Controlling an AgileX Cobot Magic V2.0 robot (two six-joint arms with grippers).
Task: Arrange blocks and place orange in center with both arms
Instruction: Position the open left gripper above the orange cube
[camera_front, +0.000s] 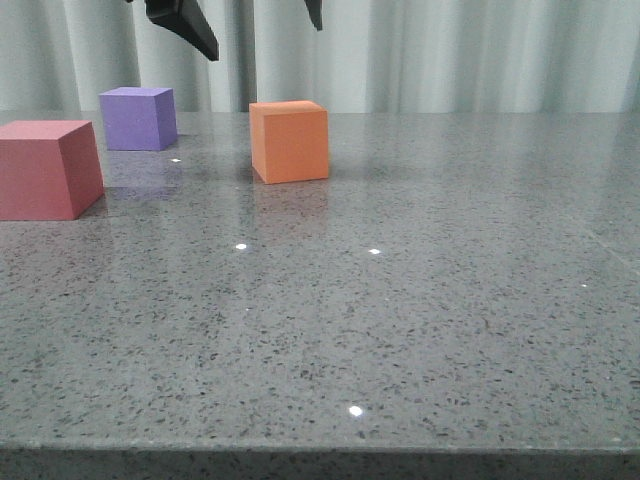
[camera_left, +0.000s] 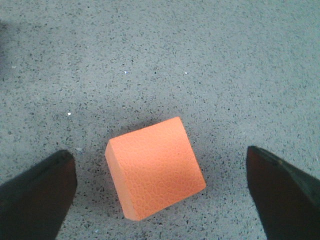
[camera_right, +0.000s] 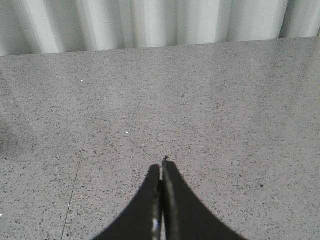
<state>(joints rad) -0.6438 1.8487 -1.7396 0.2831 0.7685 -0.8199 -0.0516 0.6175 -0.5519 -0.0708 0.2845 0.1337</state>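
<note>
Your left gripper hangs spread over the matte orange cube, nothing grabbed yet; right gripper is pressed together, so arranging's all left.

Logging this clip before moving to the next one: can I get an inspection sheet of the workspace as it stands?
Surface: grey speckled stone table, glossy, with light glints.
Job's things: matte orange cube mid-table; matte purple cube further back on the left; matte red-pink cube at the left edge. All apart.
Clutter: nothing seen.
Grippers: left gripper open, above the orange cube, fingers either side, not touching. Right gripper shut, holding nothing.
Cables: nothing seen.
Surroundings: pale pleated curtain behind.
</note>
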